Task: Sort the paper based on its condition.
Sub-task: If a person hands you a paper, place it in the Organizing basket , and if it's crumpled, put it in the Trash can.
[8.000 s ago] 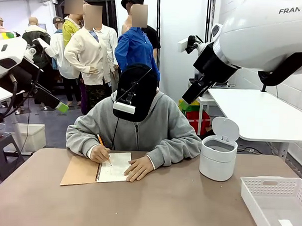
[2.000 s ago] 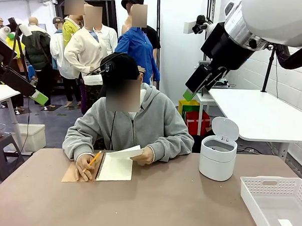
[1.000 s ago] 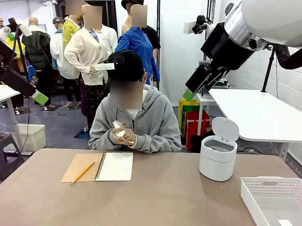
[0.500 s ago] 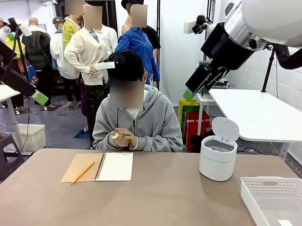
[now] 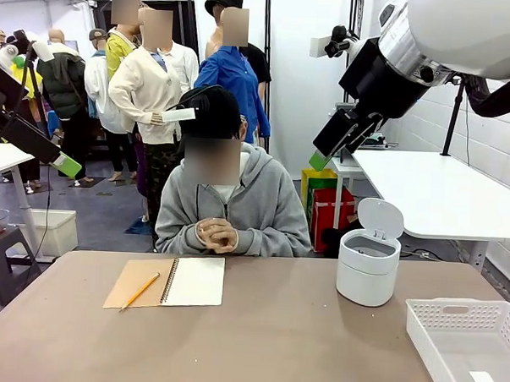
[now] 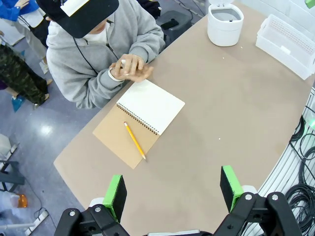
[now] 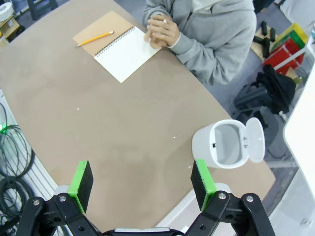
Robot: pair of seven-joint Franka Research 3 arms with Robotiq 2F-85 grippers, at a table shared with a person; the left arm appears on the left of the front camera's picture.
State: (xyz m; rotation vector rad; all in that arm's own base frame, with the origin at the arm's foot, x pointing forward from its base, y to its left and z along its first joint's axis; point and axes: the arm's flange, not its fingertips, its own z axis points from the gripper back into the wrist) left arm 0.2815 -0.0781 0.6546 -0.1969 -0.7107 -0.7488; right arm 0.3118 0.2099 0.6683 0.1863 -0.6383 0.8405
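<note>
Overhead, L hand (image 6: 173,191) & R hand (image 7: 142,183) gape wide; open tabletop (image 6: 221,113) beside notebook (image 6: 150,105); person (image 5: 238,199) clasps paper (image 6: 123,62)

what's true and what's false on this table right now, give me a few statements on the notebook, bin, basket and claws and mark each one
1. The pencil lies on the notebook, on its brown cover. True.
2. The bin has its lid shut. False: the lid stands open.
3. The left claw and the right claw are both open and hold nothing. True.
4. The person's hands lie flat on the notebook. False: they are clasped together off the page, with a bit of white paper showing between them.
5. The basket touches the notebook. False: it sits at the table's right end, beyond the bin.
</note>
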